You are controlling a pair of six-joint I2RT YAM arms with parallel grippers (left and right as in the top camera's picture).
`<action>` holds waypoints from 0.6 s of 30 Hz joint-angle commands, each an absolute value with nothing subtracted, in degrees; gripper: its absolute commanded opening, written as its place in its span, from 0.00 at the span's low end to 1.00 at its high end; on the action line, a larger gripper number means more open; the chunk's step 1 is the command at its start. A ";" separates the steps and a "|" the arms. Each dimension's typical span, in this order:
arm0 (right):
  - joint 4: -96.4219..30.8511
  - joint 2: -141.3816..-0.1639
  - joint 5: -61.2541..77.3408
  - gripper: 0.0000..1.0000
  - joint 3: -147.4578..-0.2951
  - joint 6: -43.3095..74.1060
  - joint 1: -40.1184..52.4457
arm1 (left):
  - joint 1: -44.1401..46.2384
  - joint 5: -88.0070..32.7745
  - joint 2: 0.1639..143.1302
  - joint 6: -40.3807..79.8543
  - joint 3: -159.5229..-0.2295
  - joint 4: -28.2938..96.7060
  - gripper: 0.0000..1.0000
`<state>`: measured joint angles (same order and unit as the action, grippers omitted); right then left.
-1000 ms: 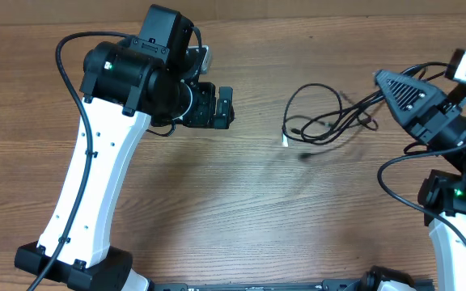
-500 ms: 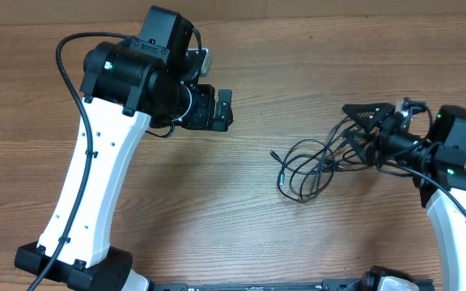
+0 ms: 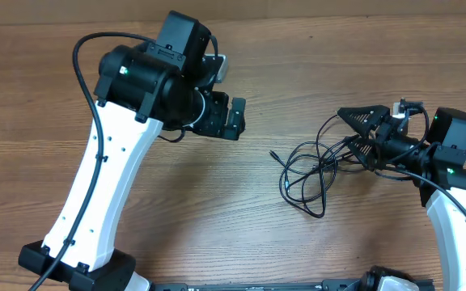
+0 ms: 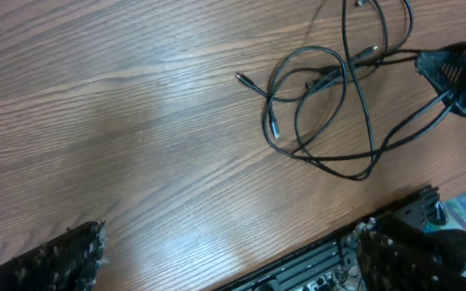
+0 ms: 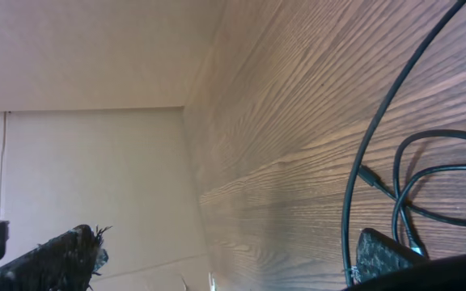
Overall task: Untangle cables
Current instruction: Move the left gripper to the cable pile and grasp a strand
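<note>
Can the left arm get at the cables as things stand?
Probably yes. Bare table lies between the open left gripper and the cables; the right gripper sits at their far side, off that path.

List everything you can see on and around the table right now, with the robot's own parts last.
cables: one tangled bundle, strand count unclear, thin and black, on the table right of centre, with two small plug ends at its left side
table: one, brown wood grain, fills the overhead view
wall: one, beige, beyond the table's far edge
base rail: one, black, along the table's near edge
left arm: one, white and black, left side of the table
right arm: one, white and black, right edge
left gripper: one, black, open, apart from the bundle, to its upper left
right gripper: one, black, open, at the bundle's right side with strands running between its fingers
</note>
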<state>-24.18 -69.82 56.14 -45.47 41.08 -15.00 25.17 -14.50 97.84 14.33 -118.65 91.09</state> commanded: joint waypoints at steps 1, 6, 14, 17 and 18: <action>-24.18 -69.69 55.27 1.00 -46.04 39.99 -15.07 | 26.74 -14.83 97.23 12.14 -117.14 90.26 1.00; -24.18 -69.69 53.78 1.00 -46.04 39.99 -15.07 | 29.95 -15.11 97.23 8.58 -110.43 84.93 1.00; -24.16 -69.69 53.80 1.00 -46.04 39.99 -15.07 | 35.59 -24.86 97.34 -9.65 -101.30 75.59 1.00; -24.16 -69.69 53.80 1.00 -46.04 39.99 -15.07 | 38.09 -24.93 97.38 -14.59 -96.88 70.98 1.00; -24.16 -69.69 53.80 1.00 -46.04 40.01 -15.07 | 38.41 -24.93 97.38 -14.96 -96.12 70.17 1.00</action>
<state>-24.25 -69.82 54.17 -45.47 40.47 -15.00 36.69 -21.93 97.84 -6.39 -99.55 72.36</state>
